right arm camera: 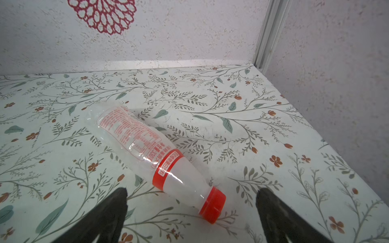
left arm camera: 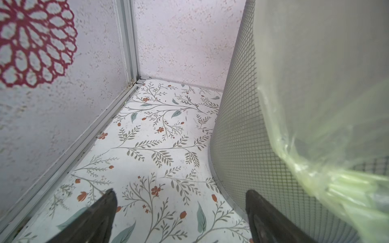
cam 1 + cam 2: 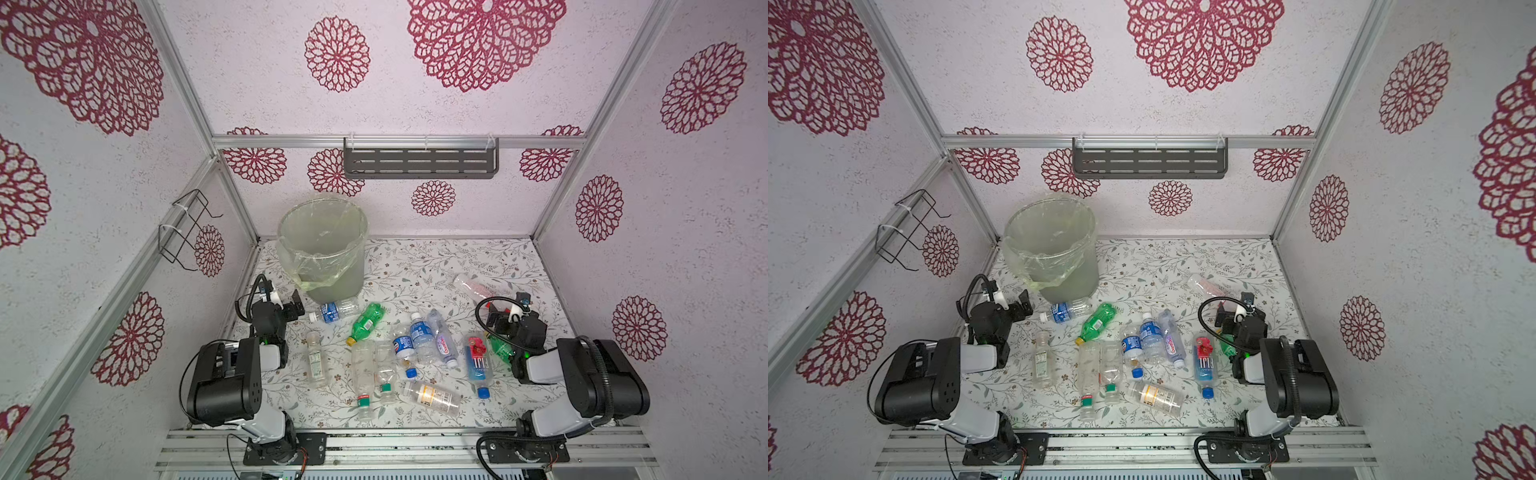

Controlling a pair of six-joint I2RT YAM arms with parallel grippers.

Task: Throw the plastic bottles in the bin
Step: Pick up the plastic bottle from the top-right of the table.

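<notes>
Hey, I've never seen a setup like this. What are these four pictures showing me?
Two robot arms stand at the near edge of a flowery table. Two pictures look down from overhead; the other two come from cameras on each arm's wrist. About a dozen plastic bottles lie scattered on it, and a lined bin stands at the back left. The left claw is open beside the bin; the right claw is open near a red-capped bottle. Nothing is held.

The tabletop point(image 3: 415, 266) is white with grey-green sprigs and orange flowers; the walls point(image 3: 249, 62) are pale lilac with crimson rosettes. The bin point(image 3: 337, 287) is grey-green mesh under a yellowish clear liner point(image 2: 328, 130), and one clear bottle point(image 1: 160, 155) has red print, band and cap.
</notes>
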